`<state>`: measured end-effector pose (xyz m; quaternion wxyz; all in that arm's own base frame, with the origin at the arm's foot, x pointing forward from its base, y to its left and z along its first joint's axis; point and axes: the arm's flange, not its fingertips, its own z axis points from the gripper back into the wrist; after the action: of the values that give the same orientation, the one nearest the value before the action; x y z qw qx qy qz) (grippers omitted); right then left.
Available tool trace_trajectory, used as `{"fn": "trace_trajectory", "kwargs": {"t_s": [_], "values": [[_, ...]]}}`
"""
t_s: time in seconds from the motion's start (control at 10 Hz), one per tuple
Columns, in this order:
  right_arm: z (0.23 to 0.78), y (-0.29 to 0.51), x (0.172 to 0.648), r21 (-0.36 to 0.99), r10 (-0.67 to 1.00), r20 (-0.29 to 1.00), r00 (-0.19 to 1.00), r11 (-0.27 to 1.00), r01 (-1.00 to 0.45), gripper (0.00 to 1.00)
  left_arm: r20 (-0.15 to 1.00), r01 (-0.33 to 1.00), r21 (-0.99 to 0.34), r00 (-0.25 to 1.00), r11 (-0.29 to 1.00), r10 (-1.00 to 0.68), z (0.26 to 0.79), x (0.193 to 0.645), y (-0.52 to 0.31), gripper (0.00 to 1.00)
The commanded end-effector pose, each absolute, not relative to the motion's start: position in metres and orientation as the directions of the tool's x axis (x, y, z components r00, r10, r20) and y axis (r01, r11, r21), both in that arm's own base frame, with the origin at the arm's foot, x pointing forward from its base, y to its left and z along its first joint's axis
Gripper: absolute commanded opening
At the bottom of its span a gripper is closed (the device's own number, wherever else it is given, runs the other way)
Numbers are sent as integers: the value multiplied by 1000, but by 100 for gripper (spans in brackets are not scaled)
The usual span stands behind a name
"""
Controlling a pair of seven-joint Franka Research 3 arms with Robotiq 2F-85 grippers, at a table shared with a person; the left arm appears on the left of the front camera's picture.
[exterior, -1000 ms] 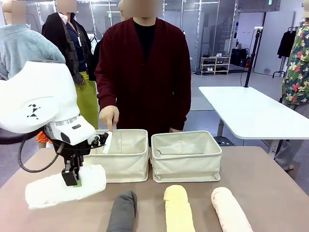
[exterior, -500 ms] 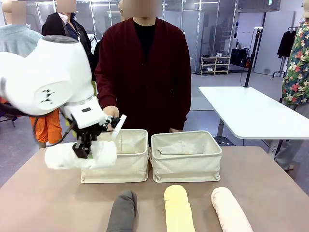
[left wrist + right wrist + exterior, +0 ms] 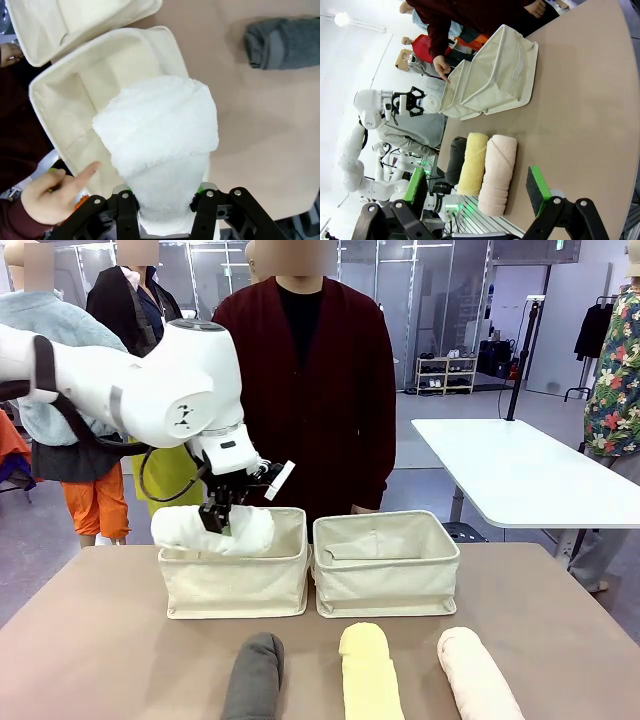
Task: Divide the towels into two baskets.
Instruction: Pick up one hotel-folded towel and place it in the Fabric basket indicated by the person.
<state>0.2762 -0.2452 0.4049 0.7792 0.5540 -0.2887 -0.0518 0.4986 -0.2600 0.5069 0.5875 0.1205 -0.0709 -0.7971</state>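
Observation:
My left gripper (image 3: 214, 517) is shut on the white towel (image 3: 213, 530), holding it just over the left basket (image 3: 240, 585). In the left wrist view the white towel (image 3: 160, 135) hangs above that basket's (image 3: 70, 107) open inside, and the person's hand (image 3: 52, 192) points a finger at it. The right basket (image 3: 386, 570) stands beside it. Nearer me, the dark grey towel (image 3: 255, 677), pale yellow towel (image 3: 368, 672) and pale pink towel (image 3: 478, 677) lie in a row. My right gripper (image 3: 476, 181) is open, high above the table, beside the pink towel (image 3: 497, 172).
A person in a dark red cardigan (image 3: 305, 390) stands behind the baskets at the table's (image 3: 90, 660) far edge. Bare tabletop stretches to the left of the towels and to the right of the baskets. A white table (image 3: 520, 475) stands beyond at the right.
My left gripper has lifted the white towel from the table's left front and carried it up, back and to the right, over the left basket.

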Motion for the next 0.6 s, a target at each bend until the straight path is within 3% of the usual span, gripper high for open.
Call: {"fn": "trace_trajectory", "kwargs": {"t_s": [0.0, 0.2, 0.3, 0.4, 0.5], "values": [[408, -245, 274, 890, -403, 406, 820, 377, -256, 100, -149, 905, 288, -281, -314, -948, 509, 527, -265, 37], [408, -245, 274, 890, -403, 406, 820, 377, -256, 100, -129, 918, 270, -266, -292, -955, 488, 556, -270, 37], [408, -245, 274, 890, -403, 406, 820, 377, -256, 100, -129, 927, 254, -249, -275, -960, 482, 567, -272, 57], [408, -245, 274, 890, -403, 406, 820, 377, -256, 100, -153, 930, 252, -235, -268, -960, 477, 574, -273, 69], [408, -245, 274, 890, -403, 406, 820, 377, -256, 100, -167, 931, 254, -225, -263, -960, 476, 576, -275, 95]]}}
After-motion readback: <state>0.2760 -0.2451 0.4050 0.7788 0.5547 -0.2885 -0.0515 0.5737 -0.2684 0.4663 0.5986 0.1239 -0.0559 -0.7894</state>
